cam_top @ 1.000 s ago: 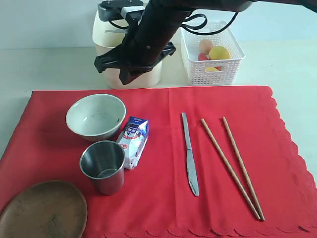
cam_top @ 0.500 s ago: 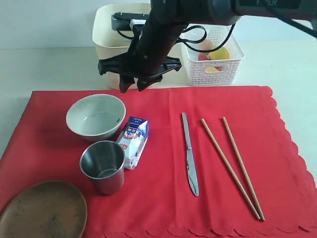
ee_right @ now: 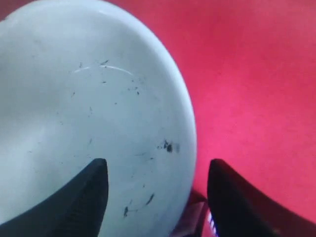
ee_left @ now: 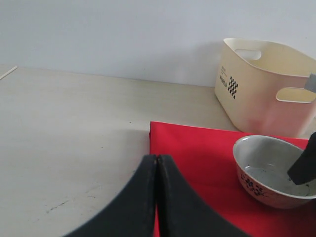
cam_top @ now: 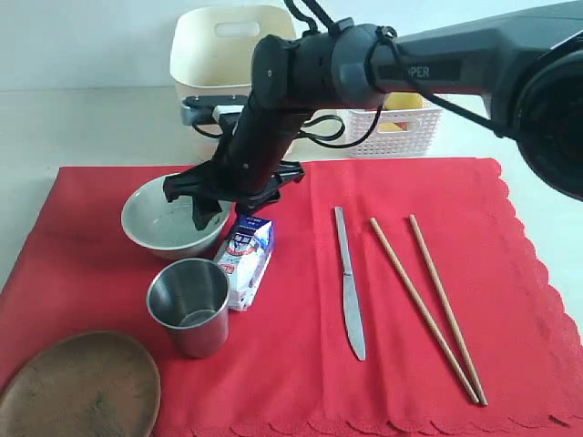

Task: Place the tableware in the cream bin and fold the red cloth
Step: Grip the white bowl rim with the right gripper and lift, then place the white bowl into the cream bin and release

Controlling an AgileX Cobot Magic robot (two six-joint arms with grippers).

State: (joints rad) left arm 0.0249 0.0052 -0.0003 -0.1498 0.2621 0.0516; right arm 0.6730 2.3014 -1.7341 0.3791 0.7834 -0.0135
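Claw state, left side: the left claw (ee_left: 156,160) is clenched with its jaws pressed together and grasps nothing. It hangs near the left border of the red cloth (cam_top: 291,364), partly over the bare desk (cam_top: 91,127). The bowl (cam_top: 159,218) lies ahead of it and apart from it.

The wooden plate (cam_top: 80,387) lies flat at the near left corner of the cloth. The bowl stands upright behind it with its mouth facing up. It is round, so it has no long axis and any stretch of rim serves for a grasp. The steel cup (cam_top: 189,305) stands upright just in front of the bowl, with the milk carton (cam_top: 246,259) close beside both.

The right arm reaches across the middle, so the right claw (ee_right: 158,165) is the nearer one by far. Its jaws are released and straddle the bowl's rim on the carton side: one finger hangs over the inside of the bowl, the other outside it over the cloth. Contact with the rim cannot be confirmed. The likely next action is to clench on that rim and then lift. The cream bin (cam_top: 209,55) stands behind the bowl, off the cloth.

Further right, the knife (cam_top: 347,282) lies with its long axis running near to far. The chopsticks (cam_top: 424,310) lie side by side, angled slightly, with their near ends further right.
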